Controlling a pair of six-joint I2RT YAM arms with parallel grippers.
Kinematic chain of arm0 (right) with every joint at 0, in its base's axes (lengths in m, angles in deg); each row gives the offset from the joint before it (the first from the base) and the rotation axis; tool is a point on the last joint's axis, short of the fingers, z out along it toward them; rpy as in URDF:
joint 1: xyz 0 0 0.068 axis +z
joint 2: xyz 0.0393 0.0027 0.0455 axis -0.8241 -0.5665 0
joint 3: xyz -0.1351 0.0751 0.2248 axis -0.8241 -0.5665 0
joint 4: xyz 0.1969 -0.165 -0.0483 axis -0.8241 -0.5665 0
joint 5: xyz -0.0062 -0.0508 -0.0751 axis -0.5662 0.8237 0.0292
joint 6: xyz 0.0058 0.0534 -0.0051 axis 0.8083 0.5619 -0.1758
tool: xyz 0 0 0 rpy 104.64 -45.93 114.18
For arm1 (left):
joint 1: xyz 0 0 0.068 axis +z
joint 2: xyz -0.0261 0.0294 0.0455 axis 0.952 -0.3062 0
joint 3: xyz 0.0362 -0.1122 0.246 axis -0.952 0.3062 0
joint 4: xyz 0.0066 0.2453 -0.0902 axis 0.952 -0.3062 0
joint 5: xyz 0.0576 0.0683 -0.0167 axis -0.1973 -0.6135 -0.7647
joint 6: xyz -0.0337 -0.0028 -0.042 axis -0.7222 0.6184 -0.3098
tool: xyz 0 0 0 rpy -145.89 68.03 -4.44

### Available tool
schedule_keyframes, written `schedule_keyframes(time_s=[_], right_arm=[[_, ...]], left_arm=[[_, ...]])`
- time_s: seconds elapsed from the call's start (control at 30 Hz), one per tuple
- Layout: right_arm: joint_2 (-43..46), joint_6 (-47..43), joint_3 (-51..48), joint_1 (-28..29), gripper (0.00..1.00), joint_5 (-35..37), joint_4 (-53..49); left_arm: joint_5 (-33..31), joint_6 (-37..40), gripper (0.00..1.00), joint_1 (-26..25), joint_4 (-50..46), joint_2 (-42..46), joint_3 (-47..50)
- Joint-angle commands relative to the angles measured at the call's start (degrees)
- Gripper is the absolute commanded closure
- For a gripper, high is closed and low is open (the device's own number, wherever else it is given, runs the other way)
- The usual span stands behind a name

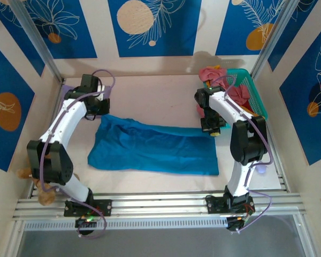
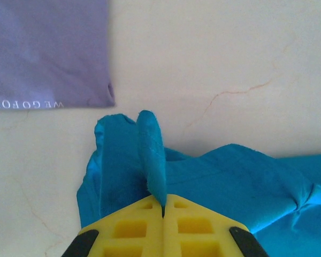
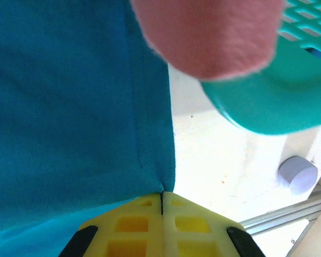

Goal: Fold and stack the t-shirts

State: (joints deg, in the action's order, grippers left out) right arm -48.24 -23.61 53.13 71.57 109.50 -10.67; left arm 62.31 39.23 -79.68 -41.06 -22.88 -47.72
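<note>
- Teal-blue t-shirt (image 1: 155,150) lies spread across the tabletop (image 1: 155,96) between the two arms. It is mostly flat, with wrinkles toward its left end.
- The left claw (image 2: 163,209) is clamped on a raised ridge of that shirt's cloth at the far-left corner, jaws pressed together with the fabric bunched between them.
- The right claw (image 3: 161,195) is likewise closed on the shirt's edge at the far-right corner, and only a thin strip of hem sits in the pinch.
- A lavender t-shirt (image 2: 48,48) lies flat just beyond the left claw, apart from the teal cloth but near it.
- A rose-pink t-shirt (image 3: 208,32) hangs over the rim of the turquoise mesh basket (image 3: 267,101), close to the right claw.
- Risks, as I judge them:
  - The right pinch looks shallow, so the hem could slip out under tension.
  - The bunched left grip may hold uneven layers and skew the fold.
  - A lift or sweep could brush the pink cloth, catch the basket rim, or drag the lavender shirt out of place.
</note>
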Motion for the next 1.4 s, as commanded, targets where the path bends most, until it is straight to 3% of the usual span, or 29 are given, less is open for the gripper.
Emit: schedule_keyframes(time_s=[0.0, 0.2, 0.5, 0.7, 0.93, 1.37], right_arm=[[2.53, 2.11, -2.81, -0.38, 1.0, 0.8, -1.9], [0.99, 5.18, -7.03, -2.22, 1.0, -4.48, -3.2], [-4.05, 4.82, -10.43, -2.28, 1.0, -6.59, -3.21], [-5.67, 5.11, -11.42, -0.95, 1.0, -6.0, -3.13], [-1.04, 6.89, -9.23, 3.41, 1.0, -4.56, -0.51], [3.69, 7.88, -5.35, 2.03, 1.0, 3.09, -2.47]], left_arm=[[0.37, -0.21, 1.0, 0.48, -2.69, 2.84, 2.59], [1.9, -1.51, 1.0, 0.39, -3.72, 6.72, 7.82], [2.98, -3.15, 1.0, 0.14, -4.92, 11.13, 16.21], [4.17, -5.17, 1.0, -0.61, -5.39, 13.01, 20.25], [3.88, -6.11, 1.0, -1.1, -5.09, 14.62, 21.36], [3.49, -5.61, 1.0, -1.03, -5.19, 13.96, 18.91]])
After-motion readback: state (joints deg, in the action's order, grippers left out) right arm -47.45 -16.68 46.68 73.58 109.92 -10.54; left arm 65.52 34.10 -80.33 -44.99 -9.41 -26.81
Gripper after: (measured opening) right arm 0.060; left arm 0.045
